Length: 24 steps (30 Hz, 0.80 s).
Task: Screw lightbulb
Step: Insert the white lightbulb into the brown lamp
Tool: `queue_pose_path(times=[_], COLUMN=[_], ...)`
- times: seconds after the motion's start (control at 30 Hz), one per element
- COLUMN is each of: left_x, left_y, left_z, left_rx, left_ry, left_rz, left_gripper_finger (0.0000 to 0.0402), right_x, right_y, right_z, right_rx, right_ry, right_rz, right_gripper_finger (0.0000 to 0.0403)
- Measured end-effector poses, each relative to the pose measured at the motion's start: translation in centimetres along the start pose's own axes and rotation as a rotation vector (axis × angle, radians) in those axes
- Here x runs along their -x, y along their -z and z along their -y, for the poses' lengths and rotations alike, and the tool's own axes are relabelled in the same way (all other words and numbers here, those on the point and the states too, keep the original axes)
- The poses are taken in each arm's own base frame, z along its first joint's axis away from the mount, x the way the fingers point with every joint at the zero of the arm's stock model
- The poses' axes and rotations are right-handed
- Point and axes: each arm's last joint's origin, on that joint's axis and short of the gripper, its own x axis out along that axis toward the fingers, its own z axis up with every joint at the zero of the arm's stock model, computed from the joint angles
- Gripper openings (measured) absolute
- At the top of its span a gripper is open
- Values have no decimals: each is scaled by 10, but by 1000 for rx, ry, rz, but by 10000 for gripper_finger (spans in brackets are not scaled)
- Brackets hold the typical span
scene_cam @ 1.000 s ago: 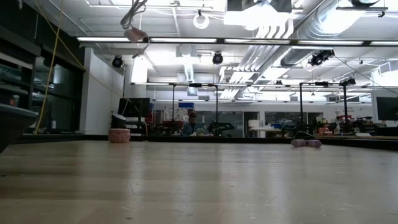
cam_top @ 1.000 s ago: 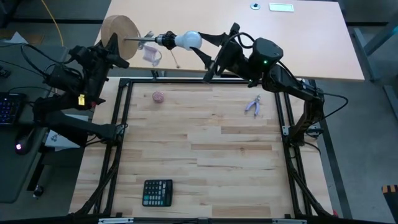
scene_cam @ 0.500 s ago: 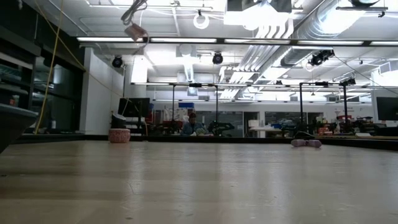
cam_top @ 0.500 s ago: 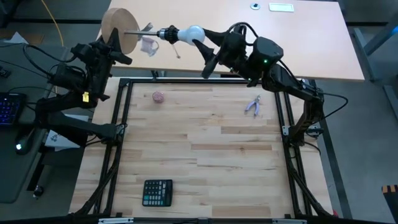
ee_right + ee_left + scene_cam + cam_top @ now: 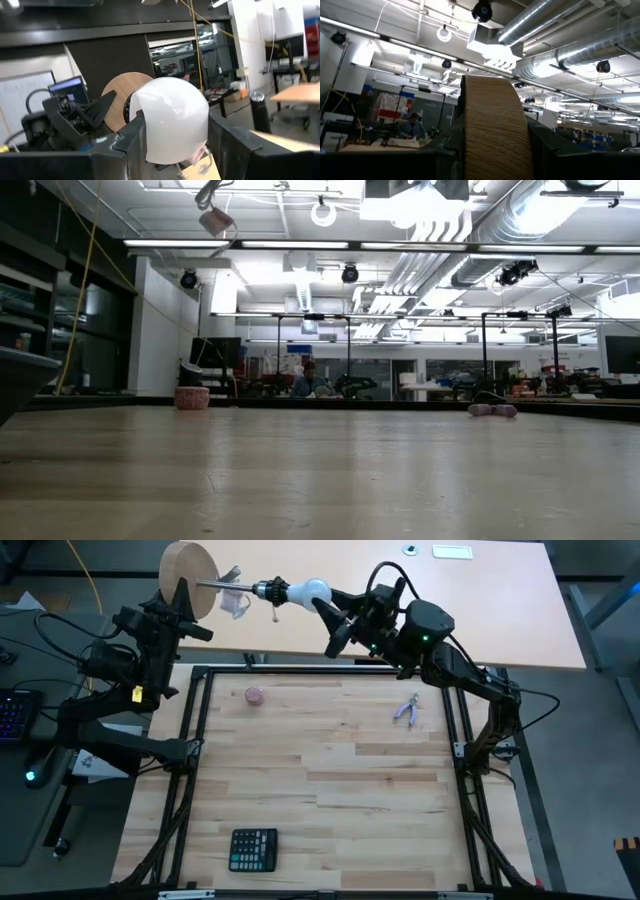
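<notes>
Both arms are raised beyond the far edge of the wooden table [image 5: 330, 790], w/ the action in mid-air over the tan desk [image 5: 480, 610] behind it. Right gripper [image 5: 322, 606] is clamped on the lightbulb [image 5: 312, 590]: in the right wrist view the white globe [image 5: 172, 117] sits between the two dark fingers [image 5: 227, 145], touching both. Bulb lies roughly horizontal, metal base pointing left toward the black socket [image 5: 265, 588], base and socket touching or just about; can't tell how far it is threaded in. Left gripper [image 5: 185, 602] grips the round wooden disc [image 5: 188, 572] by its edge, held upright on its rim; in the left wrist view the disc's wood-grain edge [image 5: 495, 130] fills the gap between the fingers [image 5: 437, 157]. A small clear wrapper [image 5: 236, 605] hangs just below the socket stem. On the table: small pink item [image 5: 254, 695] far left, purple pliers-like tool [image 5: 408, 710] far right, black calculator [image 5: 253, 849] near edge, left of centre; all well apart from the grippers. Low view shows the pink item and the pliers on the tabletop [image 5: 320, 480], and the room behind.
</notes>
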Motion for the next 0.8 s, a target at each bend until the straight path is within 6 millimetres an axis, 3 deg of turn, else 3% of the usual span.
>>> queue_pose_path(times=[0.43, 0.8], left_x=[0, 0], left_y=[-5, -7], left_z=[-1, 1], left_rx=[-171, -322], left_ry=[49, 100], left_rz=[89, 157], left_gripper_finger=[115, 115], right_x=[-1, -2], right_y=[4, 11], right_z=[1, 3], right_rx=[-409, -906], right_ry=[42, 131], right_rz=[-7, -14], right_gripper_finger=[176, 176])
